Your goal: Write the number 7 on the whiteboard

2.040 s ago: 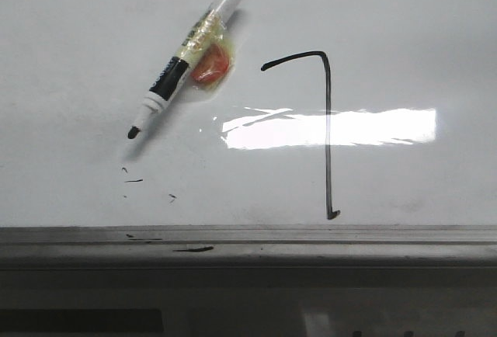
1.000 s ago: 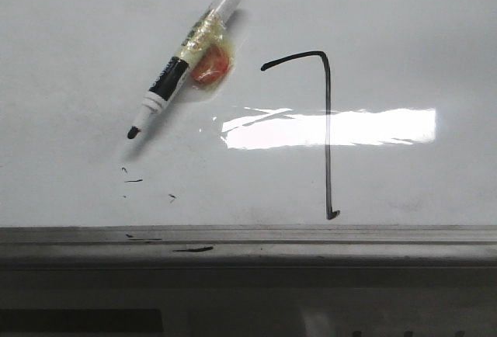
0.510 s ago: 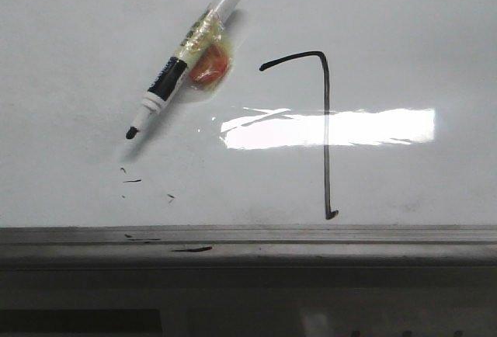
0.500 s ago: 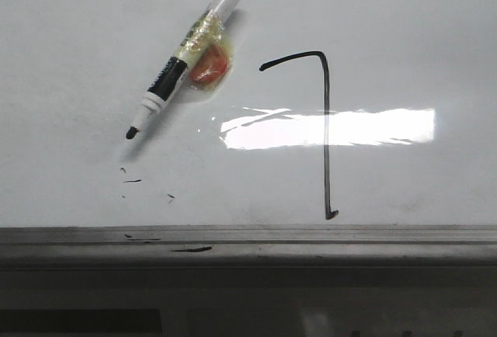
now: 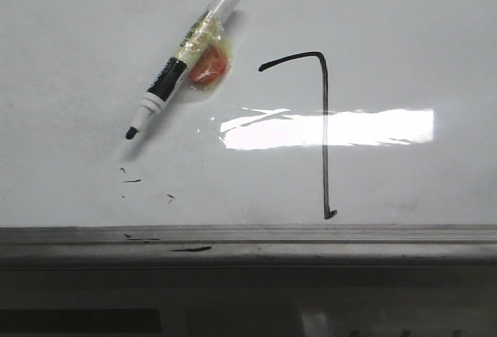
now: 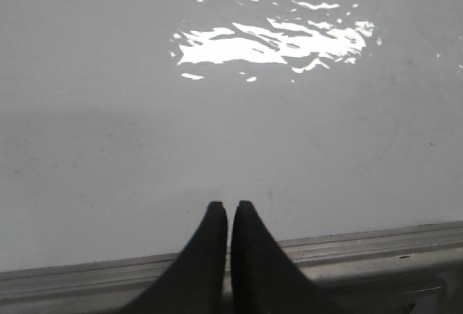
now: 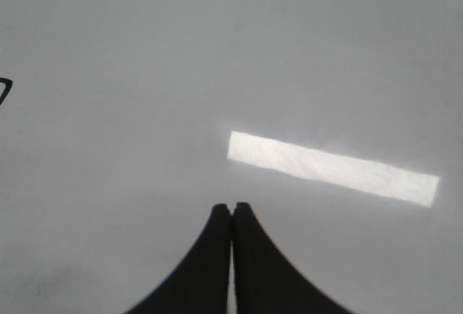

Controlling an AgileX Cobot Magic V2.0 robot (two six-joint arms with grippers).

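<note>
Lying uncapped on the whiteboard (image 5: 404, 34), a marker (image 5: 189, 54) sat left of the finished number 7 (image 5: 324, 131). Left gripper (image 6: 229, 209) and right gripper (image 7: 231, 210) both had jaws pressed together, holding nothing, above bare board.

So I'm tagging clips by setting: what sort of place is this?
Probably a lab or test bench, not a classroom: a whiteboard lies flat as the work surface, bearing a drawn number 7 and an uncapped marker.

Glossy white whiteboard (image 5: 78, 26), black number 7 (image 5: 324, 119), black-and-white marker (image 5: 189, 53)
</note>
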